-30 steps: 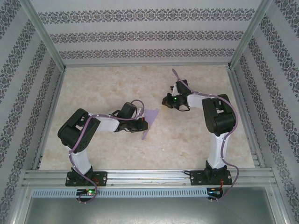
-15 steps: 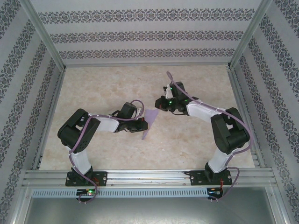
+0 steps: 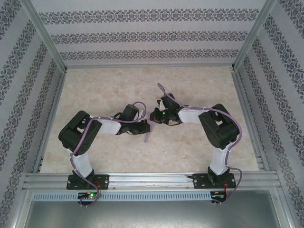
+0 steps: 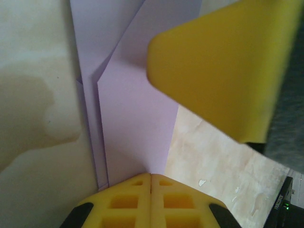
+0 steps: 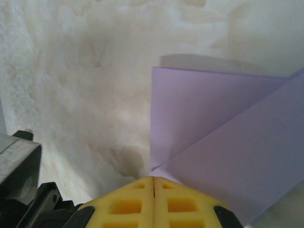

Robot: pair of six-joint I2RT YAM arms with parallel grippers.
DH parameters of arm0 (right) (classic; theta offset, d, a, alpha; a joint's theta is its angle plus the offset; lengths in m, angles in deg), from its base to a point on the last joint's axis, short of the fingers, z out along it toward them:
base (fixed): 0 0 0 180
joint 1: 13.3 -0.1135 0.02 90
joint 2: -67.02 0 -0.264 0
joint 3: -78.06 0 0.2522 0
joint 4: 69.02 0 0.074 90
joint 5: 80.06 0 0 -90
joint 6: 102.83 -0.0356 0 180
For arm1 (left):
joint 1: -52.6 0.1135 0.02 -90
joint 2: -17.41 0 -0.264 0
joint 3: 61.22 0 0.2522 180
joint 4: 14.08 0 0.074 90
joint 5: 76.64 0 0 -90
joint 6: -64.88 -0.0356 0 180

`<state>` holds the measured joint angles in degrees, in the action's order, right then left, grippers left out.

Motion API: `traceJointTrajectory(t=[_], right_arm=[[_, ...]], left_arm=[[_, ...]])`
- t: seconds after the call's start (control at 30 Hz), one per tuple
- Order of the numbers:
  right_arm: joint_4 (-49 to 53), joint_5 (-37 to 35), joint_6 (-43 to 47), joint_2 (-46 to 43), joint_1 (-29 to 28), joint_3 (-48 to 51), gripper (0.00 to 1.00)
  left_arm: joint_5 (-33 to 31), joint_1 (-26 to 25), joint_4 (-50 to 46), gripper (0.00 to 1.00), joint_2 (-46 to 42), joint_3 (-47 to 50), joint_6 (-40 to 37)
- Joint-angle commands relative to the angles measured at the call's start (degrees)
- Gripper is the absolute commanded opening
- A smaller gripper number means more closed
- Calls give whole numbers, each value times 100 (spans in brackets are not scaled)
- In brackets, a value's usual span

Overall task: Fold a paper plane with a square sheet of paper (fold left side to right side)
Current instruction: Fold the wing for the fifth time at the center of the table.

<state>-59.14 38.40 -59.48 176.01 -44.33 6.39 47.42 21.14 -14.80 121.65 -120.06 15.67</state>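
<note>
Left wrist view: creased paper beside closed right gripper

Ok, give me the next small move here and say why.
Probably press the shut right tool down onto the folded lilac paper and slide it along the crease. Its tip sits right at the flap's edge, the folded layer looks slightly lifted, and the shut left tool rests on the paper's near end, apparently pinning it.
</note>
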Motion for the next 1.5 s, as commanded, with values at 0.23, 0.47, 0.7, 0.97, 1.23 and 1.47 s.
traceJointTrajectory(t=[0.23,0.47,0.7,0.97,1.23,1.47], right_arm=[[-124,-46,-93,474,-61,206,0],[-71,-131,94,605,9,342,0],[-52,-61,160,720,9,326,0],[-22,-8,232,795,-9,274,0],[79,-15,296,849,-25,220,0],[226,-78,374,859,-31,193,0]], left_arm=[[-428,-53,-1132,2,203,85,-2],[-88,-46,-1677,7,-401,-513,-48],[312,-57,-2124,7,-950,-668,139],[656,-53,-2174,6,-919,-597,192],[751,-79,-1998,6,-477,-701,170],[601,-79,-2060,6,-264,-818,69]])
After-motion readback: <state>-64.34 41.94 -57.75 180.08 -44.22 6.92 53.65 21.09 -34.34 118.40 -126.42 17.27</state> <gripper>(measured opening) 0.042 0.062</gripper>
